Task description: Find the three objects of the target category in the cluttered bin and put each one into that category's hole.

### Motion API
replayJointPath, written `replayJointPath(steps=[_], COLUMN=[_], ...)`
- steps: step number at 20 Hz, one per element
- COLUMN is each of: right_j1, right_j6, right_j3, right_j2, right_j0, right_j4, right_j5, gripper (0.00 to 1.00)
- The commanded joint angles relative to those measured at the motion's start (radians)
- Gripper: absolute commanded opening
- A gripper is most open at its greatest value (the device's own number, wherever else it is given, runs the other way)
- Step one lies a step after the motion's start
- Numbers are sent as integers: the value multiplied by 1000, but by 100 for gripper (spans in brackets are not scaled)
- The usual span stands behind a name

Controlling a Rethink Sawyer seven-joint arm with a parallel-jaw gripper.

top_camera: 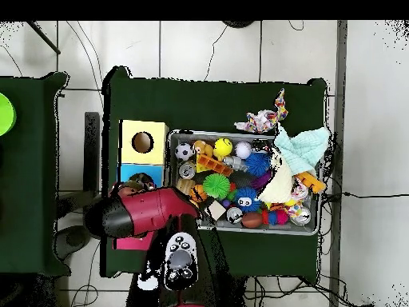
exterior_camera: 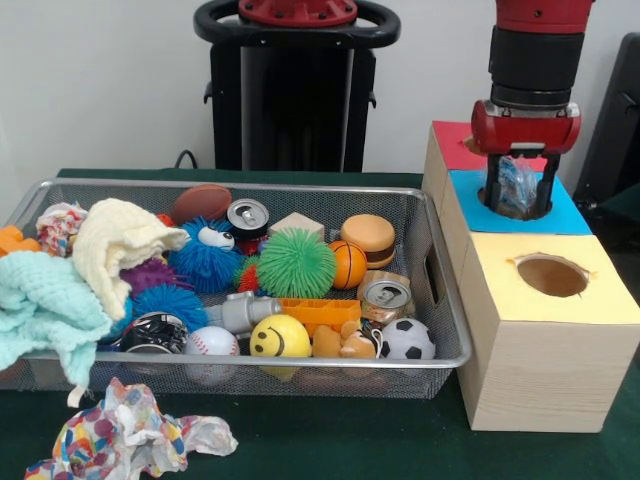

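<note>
My gripper [exterior_camera: 518,200] hangs over the hole in the blue top [exterior_camera: 572,216] of the wooden box, its black fingers [exterior_camera: 493,185] reaching down to the opening. It is shut on a crumpled bluish-clear wrapper [exterior_camera: 518,185] held between them at the hole's mouth. In the overhead view the red arm [top_camera: 152,212] covers the gripper and part of the blue section [top_camera: 128,172]. A crumpled colourful paper [exterior_camera: 130,440] lies on the green table in front of the wire bin [exterior_camera: 440,250], seen from above as the same paper [top_camera: 260,120].
The bin holds balls, spiky toys, cans, a toy burger [exterior_camera: 369,238], a wood block and cloths [exterior_camera: 40,300] piled at its left. The box also has a yellow top with an open hole [exterior_camera: 551,275] and a red top [exterior_camera: 450,140].
</note>
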Motion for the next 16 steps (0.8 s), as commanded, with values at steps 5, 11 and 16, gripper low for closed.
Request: replayJointPath(steps=[5,11,16], right_j1=[8,-2,-70], right_j6=[100,112,82], right_j3=[64,84,77], right_j2=[-27,2,17], right_j0=[-7,-40,-57], right_j4=[-38,-4,22], right_j5=[0,0,102], gripper=[100,100,100])
